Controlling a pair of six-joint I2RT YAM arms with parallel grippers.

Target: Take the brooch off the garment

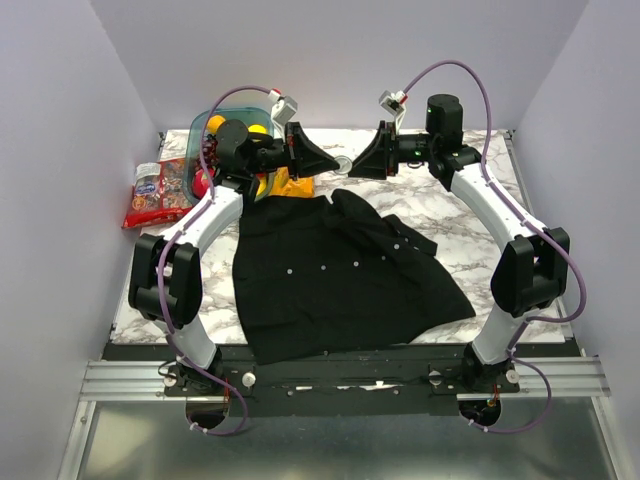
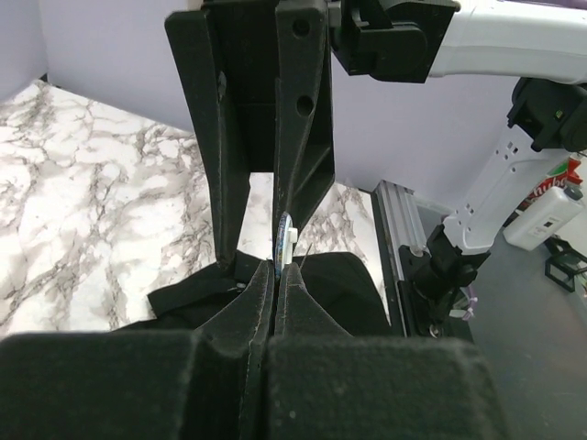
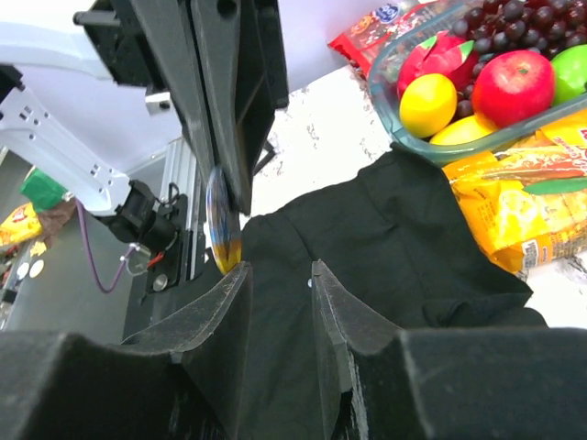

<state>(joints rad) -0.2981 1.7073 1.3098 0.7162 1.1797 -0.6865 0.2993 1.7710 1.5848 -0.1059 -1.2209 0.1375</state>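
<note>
Top external view: the two arms meet tip to tip over the far part of the bench [image 1: 470, 250], with the garment [image 1: 330, 280] spread flat in front of them.
Far left: snack bags [image 1: 155, 195] and a clear fruit tub [image 1: 235, 105] sit close beside the left arm and the garment. A yellow packet [image 3: 514, 211] lies just beside the garment's far edge.
Left tool [image 2: 275, 275]: pressed together, pinching the brooch by its rim.
Brooch [image 3: 221, 225]: held on edge above the garment's far edge and between the two tools. Its lower rim is at the tip of one right-tool finger. A small white piece shows on one face in the left wrist view.
Right tool [image 3: 275, 275]: fingers spread, facing the left tool, nothing between them yet.
Cloth link: I cannot tell whether a pin is caught in the black cloth below the disc.
Step in hand: probably the right tool taking hold at the brooch while the left one keeps it steady.
Doing it well: centre the spread fingers on the disc's flat faces, not on the rim they now touch. Close squarely, and keep the left pinch firm until the new grip is sure.
Risk: an off-centre squeeze could flip the thin disc out, or nip cloth along with it.
</note>
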